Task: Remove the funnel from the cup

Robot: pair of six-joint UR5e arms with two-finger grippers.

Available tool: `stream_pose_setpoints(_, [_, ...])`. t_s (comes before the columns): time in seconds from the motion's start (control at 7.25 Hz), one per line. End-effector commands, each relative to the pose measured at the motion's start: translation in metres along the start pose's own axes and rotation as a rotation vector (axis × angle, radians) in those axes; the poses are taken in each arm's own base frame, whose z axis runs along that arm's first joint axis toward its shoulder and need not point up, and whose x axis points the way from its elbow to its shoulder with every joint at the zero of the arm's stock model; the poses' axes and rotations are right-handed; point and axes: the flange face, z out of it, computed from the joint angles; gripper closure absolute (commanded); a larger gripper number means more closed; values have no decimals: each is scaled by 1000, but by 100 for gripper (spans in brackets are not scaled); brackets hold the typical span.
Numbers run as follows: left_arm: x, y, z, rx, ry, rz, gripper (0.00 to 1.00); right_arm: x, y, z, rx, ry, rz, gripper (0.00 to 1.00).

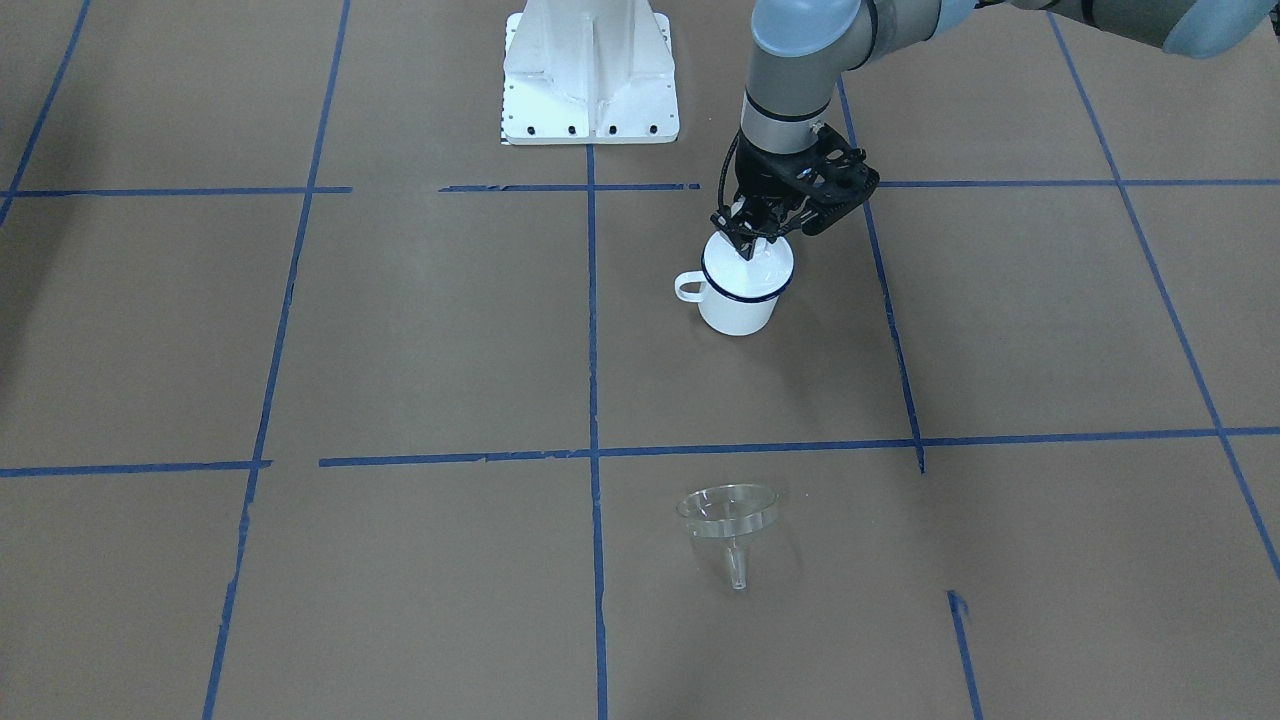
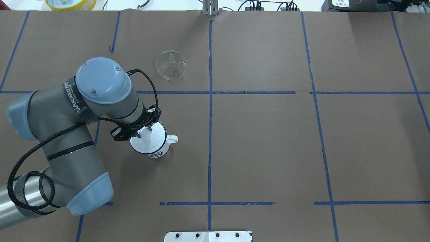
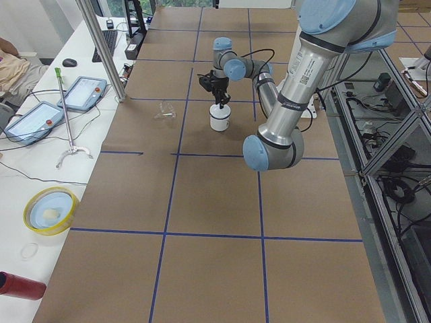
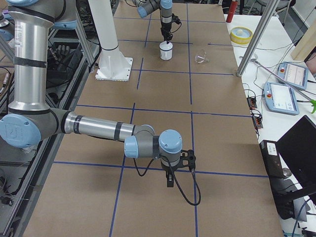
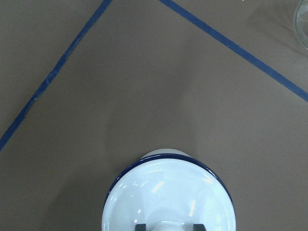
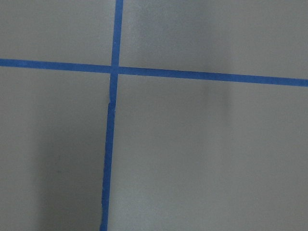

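Note:
The clear funnel [image 1: 728, 515] lies on its side on the brown table, well apart from the cup; it also shows in the overhead view [image 2: 171, 65]. The white mug [image 1: 738, 305] with a dark blue rim stands upright, its handle [image 2: 172, 139] pointing away from the arm. A round white knobbed lid [image 5: 168, 192] sits on it. My left gripper [image 1: 748, 243] comes straight down over the mug, its fingers closed on the lid's knob. My right gripper [image 4: 169, 180] hangs low over bare table far from both; I cannot tell whether it is open or shut.
The white robot base [image 1: 590, 70] stands behind the mug. Blue tape lines cross the brown paper. A yellow bowl [image 3: 50, 210], a red can [image 3: 20, 286] and teach pendants [image 3: 81, 91] lie on the white side bench beyond the table's edge.

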Motion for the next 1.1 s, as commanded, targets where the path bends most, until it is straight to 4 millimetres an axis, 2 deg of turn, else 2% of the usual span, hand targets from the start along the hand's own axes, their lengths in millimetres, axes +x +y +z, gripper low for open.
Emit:
stream_pose_setpoints(0.0, [0, 0, 1, 1, -3, -1, 0, 0, 0, 0, -1, 2, 1, 0])
stream_pose_setpoints(0.28, [-1, 0, -2, 2, 5, 4, 0, 0, 0, 0, -1, 2, 1, 0])
stream_pose_setpoints(0.41, [-1, -15, -15, 14, 23, 69, 0, 0, 0, 0, 0, 2, 0, 0])
stream_pose_setpoints(0.55, [-14, -40, -61, 48, 101, 143, 0, 0, 0, 0, -1, 2, 1, 0])
stream_pose_setpoints(0.69, [-53, -76, -80, 95, 106, 236, 0, 0, 0, 0, -1, 0, 1, 0])
stream_pose_setpoints(0.83, [-92, -108, -80, 62, 71, 329, 0, 0, 0, 0, -1, 0, 1, 0])
stream_pose_setpoints(0.97, [-139, -172, -98, 51, 55, 441, 0, 0, 0, 0, -1, 0, 1, 0])
